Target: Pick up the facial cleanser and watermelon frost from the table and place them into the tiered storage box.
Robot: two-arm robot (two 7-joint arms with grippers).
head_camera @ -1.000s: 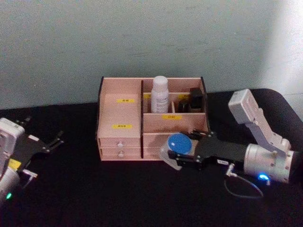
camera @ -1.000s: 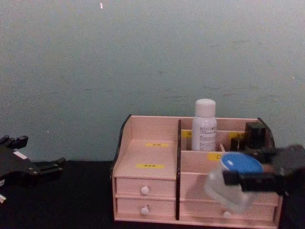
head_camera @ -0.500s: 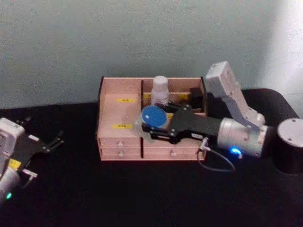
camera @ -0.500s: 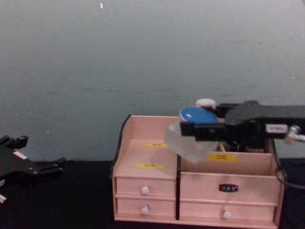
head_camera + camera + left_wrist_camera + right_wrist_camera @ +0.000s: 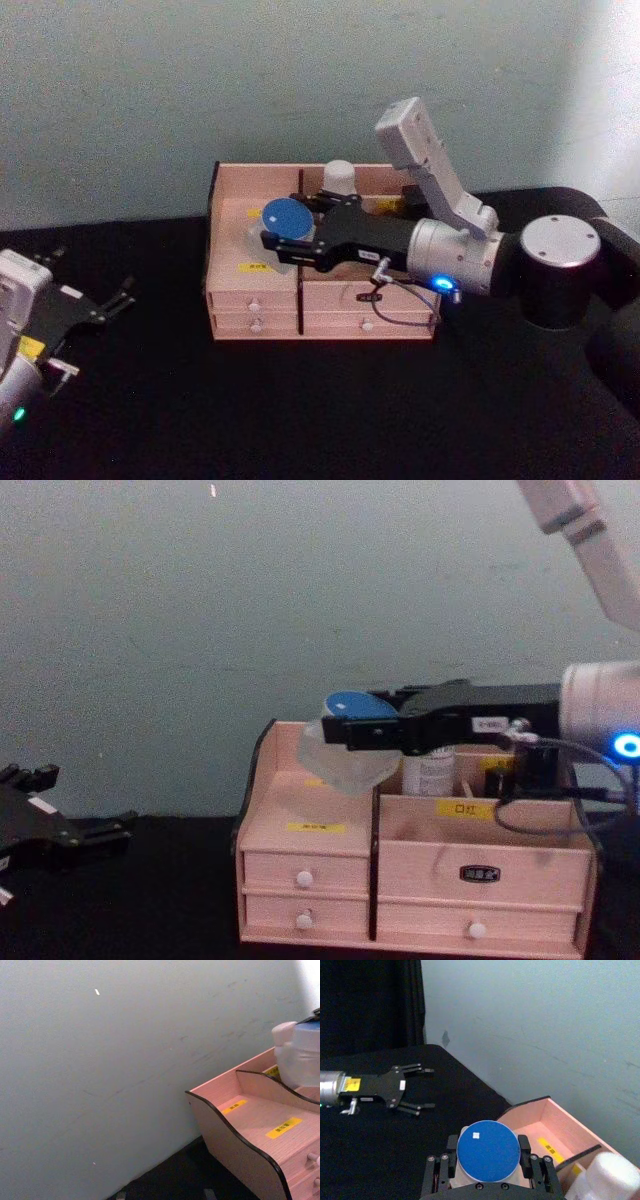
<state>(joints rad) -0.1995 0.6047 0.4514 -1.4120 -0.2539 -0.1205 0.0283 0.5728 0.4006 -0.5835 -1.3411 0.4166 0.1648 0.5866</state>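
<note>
Your right gripper (image 5: 347, 730) is clamped on the jar (image 5: 340, 768), a black finger (image 5: 524, 1149) pressed against each side just under the blue lid (image 5: 287, 217). The jar is squat, wider than tall, with a cloudy whitish see-through body and a flat round lid carrying a tiny pale square near its middle. In the chest view it sits a bit tilted. It is held over the left half of the storage box (image 5: 320, 875), above the stepped shelf with the yellow labels and just left of the black divider. You can't tell whether its bottom touches the shelf.

The white bottle (image 5: 340, 178) stands upright in a back compartment on the right half of the box, and the gripper body crosses in front of it. The box is pale pink wood with black side edges and small white-knobbed drawers along the front.

Your left gripper (image 5: 95, 305) is parked low over the black table (image 5: 300, 420), well left of the box, with its fingers spread and nothing between them.
</note>
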